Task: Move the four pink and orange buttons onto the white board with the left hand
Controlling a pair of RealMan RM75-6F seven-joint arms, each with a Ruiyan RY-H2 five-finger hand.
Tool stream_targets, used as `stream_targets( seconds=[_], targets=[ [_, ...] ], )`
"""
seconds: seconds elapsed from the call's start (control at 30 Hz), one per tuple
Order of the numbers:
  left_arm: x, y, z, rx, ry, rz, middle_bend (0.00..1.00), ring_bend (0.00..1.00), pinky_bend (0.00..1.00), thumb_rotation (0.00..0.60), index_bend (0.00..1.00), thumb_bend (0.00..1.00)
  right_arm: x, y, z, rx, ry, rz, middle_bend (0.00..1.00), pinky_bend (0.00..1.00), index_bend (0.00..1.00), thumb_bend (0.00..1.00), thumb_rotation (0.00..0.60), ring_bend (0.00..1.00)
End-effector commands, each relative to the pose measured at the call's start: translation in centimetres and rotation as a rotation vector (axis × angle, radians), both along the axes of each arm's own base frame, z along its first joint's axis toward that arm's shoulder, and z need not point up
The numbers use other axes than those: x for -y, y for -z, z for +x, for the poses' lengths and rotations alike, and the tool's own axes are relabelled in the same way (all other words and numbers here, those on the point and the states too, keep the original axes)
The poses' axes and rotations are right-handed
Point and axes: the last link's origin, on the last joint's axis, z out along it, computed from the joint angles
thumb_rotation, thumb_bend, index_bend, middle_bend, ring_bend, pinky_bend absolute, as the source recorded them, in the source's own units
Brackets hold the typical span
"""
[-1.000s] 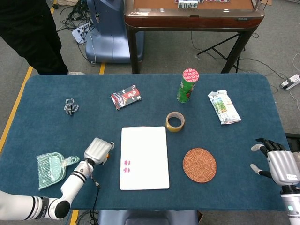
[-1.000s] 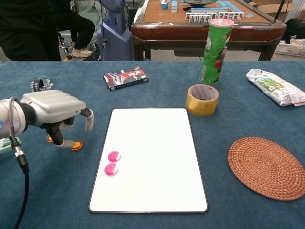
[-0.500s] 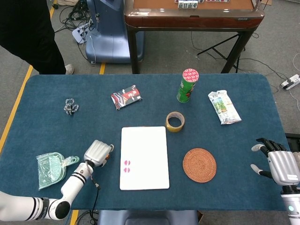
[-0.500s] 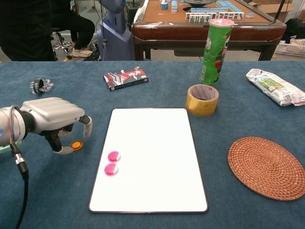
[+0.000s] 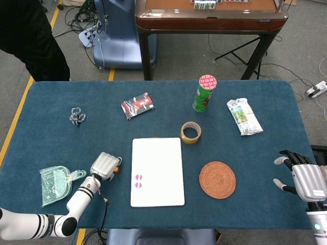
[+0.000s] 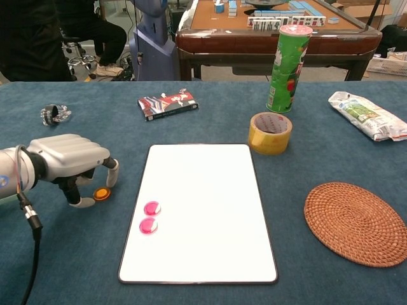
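Observation:
Two pink buttons (image 6: 150,216) (image 5: 138,180) lie one behind the other on the white board (image 6: 210,190) (image 5: 158,158), near its left edge. One orange button (image 6: 101,193) (image 5: 117,169) rests on the blue cloth just left of the board. My left hand (image 6: 67,160) (image 5: 104,165) hovers low over it, palm down. The button sits between the thumb tip and a finger, which stand apart. No other orange button shows; the hand covers the cloth beneath it. My right hand (image 5: 304,178) hovers at the table's right edge with fingers spread and nothing in them.
A woven coaster (image 6: 355,222) lies right of the board and a tape roll (image 6: 269,132) behind it. Further back stand a green chip can (image 6: 284,67), a snack bag (image 6: 369,115) and a red packet (image 6: 167,104). A green dustpan (image 5: 55,183) and a clip (image 6: 55,114) lie on the left.
My left hand has sunk lower and drawn back left, bringing its thumb and finger down around the orange button. A second orange button seen earlier under the hand is now hidden.

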Motion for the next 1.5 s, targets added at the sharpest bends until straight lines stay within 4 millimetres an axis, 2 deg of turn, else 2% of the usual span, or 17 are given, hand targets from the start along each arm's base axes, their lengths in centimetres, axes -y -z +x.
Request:
stream_targets(
  seconds=[0.03, 0.53, 1.1, 1.27, 1.5],
  targets=[
    [0.0, 0.1, -0.1, 0.003, -0.002, -0.001, 1.00, 1.00, 1.00, 0.600, 0.49, 0.32, 0.0, 0.0, 0.0, 0.001, 0.001, -0.001, 0.26, 0.32, 0.40, 0.01, 0.600, 0.24],
    [0.0, 0.5, -0.3, 0.007, -0.001, -0.004, 1.00, 1.00, 1.00, 0.600, 0.57, 0.32, 0.0, -0.1, 0.0, 0.001, 0.001, -0.002, 0.26, 0.32, 0.40, 0.01, 0.600, 0.24],
    [0.1, 0.3, 0.1, 0.030, 0.009, 0.003, 1.00, 1.00, 1.00, 0.600, 0.60, 0.36, 0.0, -0.1, 0.0, 0.001, 0.001, -0.003, 0.26, 0.32, 0.40, 0.01, 0.600, 0.24],
    [0.0, 0.1, 1.5, 0.055, 0.037, 0.006, 1.00, 1.00, 1.00, 0.600, 0.61, 0.36, 0.0, 0.0, 0.0, 0.001, 0.001, -0.002, 0.26, 0.32, 0.40, 0.01, 0.600, 0.24],
    [-0.1, 0.3, 5.3, 0.102, 0.093, 0.003, 1.00, 1.00, 1.00, 0.600, 0.61, 0.36, 0.0, 0.0, 0.0, 0.001, 0.000, 0.001, 0.26, 0.32, 0.40, 0.01, 0.600, 0.24]
  ],
)
